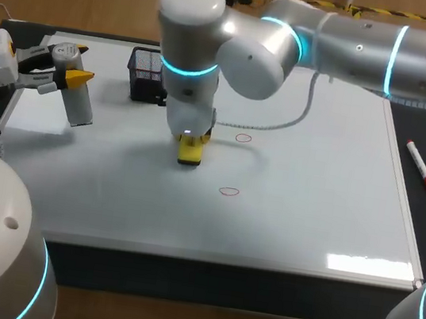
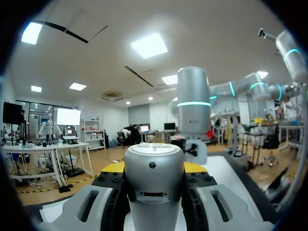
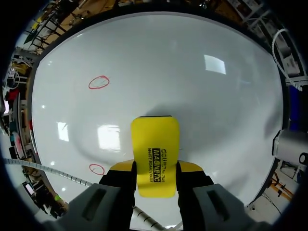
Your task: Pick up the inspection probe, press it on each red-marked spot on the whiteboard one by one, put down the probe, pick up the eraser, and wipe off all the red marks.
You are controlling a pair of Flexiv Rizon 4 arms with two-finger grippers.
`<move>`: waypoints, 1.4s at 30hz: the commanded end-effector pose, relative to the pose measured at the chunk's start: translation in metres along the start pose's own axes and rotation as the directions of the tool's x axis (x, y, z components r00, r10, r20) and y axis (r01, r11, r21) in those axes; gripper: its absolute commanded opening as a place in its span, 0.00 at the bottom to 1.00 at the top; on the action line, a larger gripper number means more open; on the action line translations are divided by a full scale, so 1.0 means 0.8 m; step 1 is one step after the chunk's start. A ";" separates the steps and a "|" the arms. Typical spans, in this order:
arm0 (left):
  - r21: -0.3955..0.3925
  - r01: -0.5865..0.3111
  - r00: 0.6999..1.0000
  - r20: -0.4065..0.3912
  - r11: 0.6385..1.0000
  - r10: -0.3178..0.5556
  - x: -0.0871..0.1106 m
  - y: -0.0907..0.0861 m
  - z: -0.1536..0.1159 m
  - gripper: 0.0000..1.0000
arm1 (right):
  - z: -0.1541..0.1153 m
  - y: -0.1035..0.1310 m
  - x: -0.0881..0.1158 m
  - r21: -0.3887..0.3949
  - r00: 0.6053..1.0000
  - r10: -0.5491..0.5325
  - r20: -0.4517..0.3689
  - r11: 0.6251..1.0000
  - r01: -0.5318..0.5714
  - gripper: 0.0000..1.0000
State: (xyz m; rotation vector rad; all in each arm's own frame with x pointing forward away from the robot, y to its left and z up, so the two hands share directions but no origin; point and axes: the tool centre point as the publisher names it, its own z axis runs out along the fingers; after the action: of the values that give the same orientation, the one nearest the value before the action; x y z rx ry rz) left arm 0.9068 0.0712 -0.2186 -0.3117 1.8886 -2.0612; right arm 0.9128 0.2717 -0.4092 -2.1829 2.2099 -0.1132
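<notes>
A yellow eraser [image 1: 190, 154] rests flat on the whiteboard [image 1: 312, 190], and my right gripper [image 1: 191, 142] is shut on it from above. In the right wrist view the eraser [image 3: 155, 149] sits between the fingers of the right gripper [image 3: 155, 166]. One red mark [image 3: 98, 82] lies ahead of it and another red mark [image 3: 96, 169] lies beside the gripper. The head view shows these two red marks [image 1: 242, 138] [image 1: 229, 192] to the right of the eraser. My left gripper [image 1: 72, 74] is shut on the silver probe [image 1: 79, 99] over the board's left edge. The left wrist view has the probe [image 2: 154, 178] clamped in the left gripper [image 2: 154, 167].
A black mesh basket [image 1: 147, 74] stands on the board's far side, just left of my right arm's wrist. A red marker pen [image 1: 421, 167] lies on the dark surface off the board's right edge. A coiled cable [image 1: 283, 122] hangs from the right arm above the board.
</notes>
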 end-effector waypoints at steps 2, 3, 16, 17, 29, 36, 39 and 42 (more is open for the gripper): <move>0.001 -0.001 1.000 -0.001 1.000 0.001 0.000 -0.001 -0.001 0.00 | -0.026 -0.019 0.027 -0.001 1.000 -0.008 0.018 1.000 0.008 0.00; 0.001 -0.001 1.000 -0.001 1.000 0.001 0.000 -0.001 -0.001 0.00 | -0.028 -0.022 0.031 -0.002 1.000 -0.003 0.023 1.000 0.003 0.00; 0.001 -0.001 1.000 -0.001 1.000 0.001 0.000 -0.001 -0.001 0.00 | -0.035 -0.071 0.119 -0.018 0.992 0.122 0.033 0.992 -0.122 0.00; 0.001 -0.001 1.000 -0.001 1.000 0.001 0.000 -0.001 -0.001 0.00 | -0.036 -0.075 0.129 -0.012 0.991 0.135 0.026 0.991 -0.134 0.00; 0.001 -0.001 1.000 -0.001 1.000 0.001 0.000 -0.001 -0.001 0.00 | -0.038 -0.109 0.238 0.000 0.950 0.311 -0.004 0.950 -0.311 0.00; 0.001 -0.001 1.000 -0.001 1.000 0.001 0.000 -0.001 -0.001 0.00 | -0.034 -0.110 0.292 -0.010 0.923 0.386 -0.016 0.923 -0.386 0.00; 0.001 -0.001 1.000 -0.001 1.000 0.001 0.000 -0.001 -0.001 0.00 | -0.029 -0.108 0.314 -0.020 0.913 0.407 -0.036 0.913 -0.408 0.00; 0.001 -0.001 1.000 -0.001 1.000 0.001 0.000 -0.001 -0.001 0.00 | -0.025 -0.107 0.333 -0.027 0.901 0.432 -0.046 0.901 -0.434 0.00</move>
State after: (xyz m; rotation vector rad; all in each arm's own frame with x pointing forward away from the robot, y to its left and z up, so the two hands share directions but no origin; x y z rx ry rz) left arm 0.9068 0.0712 -0.2187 -0.3116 1.8886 -2.0614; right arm 0.9966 0.0220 -0.3771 -1.6615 2.6808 -0.1227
